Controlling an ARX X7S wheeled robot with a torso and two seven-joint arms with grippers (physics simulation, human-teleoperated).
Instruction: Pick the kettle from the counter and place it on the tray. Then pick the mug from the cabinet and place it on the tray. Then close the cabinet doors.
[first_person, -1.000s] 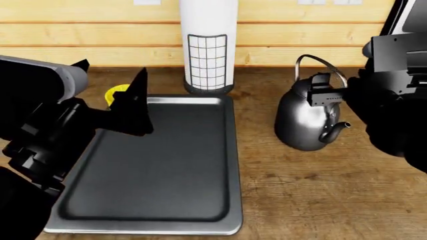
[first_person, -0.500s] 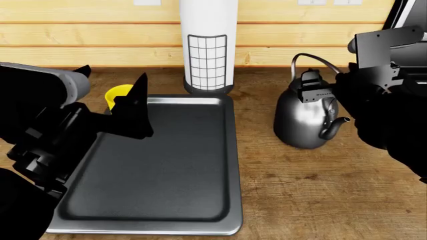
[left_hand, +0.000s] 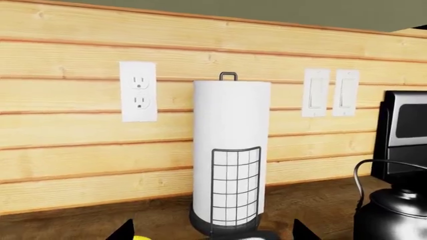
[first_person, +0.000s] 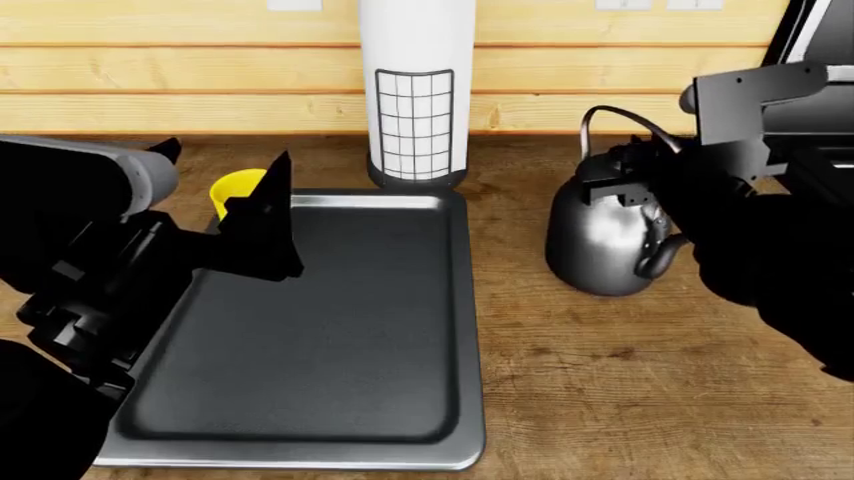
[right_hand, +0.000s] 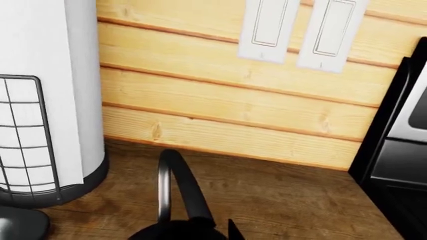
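The silver kettle (first_person: 594, 250) stands on the wooden counter (first_person: 641, 380), right of the tray (first_person: 467, 330). My right gripper (first_person: 630, 180) is over the kettle's top. In the right wrist view the gripper (right_hand: 213, 227) is closed narrowly round the foot of the arched handle (right_hand: 175, 185), with only one fingertip (right_hand: 233, 231) showing. The yellow mug (first_person: 238, 187) stands at the tray's far left corner. My left gripper (first_person: 227, 152) hangs open above it, and the mug's rim (left_hand: 138, 237) shows beside one fingertip (left_hand: 124, 232). The cabinet and its doors are out of view.
A white paper roll in a wire-grid holder (first_person: 416, 90) stands against the wooden wall behind the tray. A black appliance (first_person: 814, 30) stands at the far right, behind the kettle. An outlet (left_hand: 138, 91) and switches (left_hand: 330, 92) are on the wall.
My right gripper has moved left and down onto the kettle's top, and the kettle and its handle have shifted slightly left. The left gripper has barely moved.
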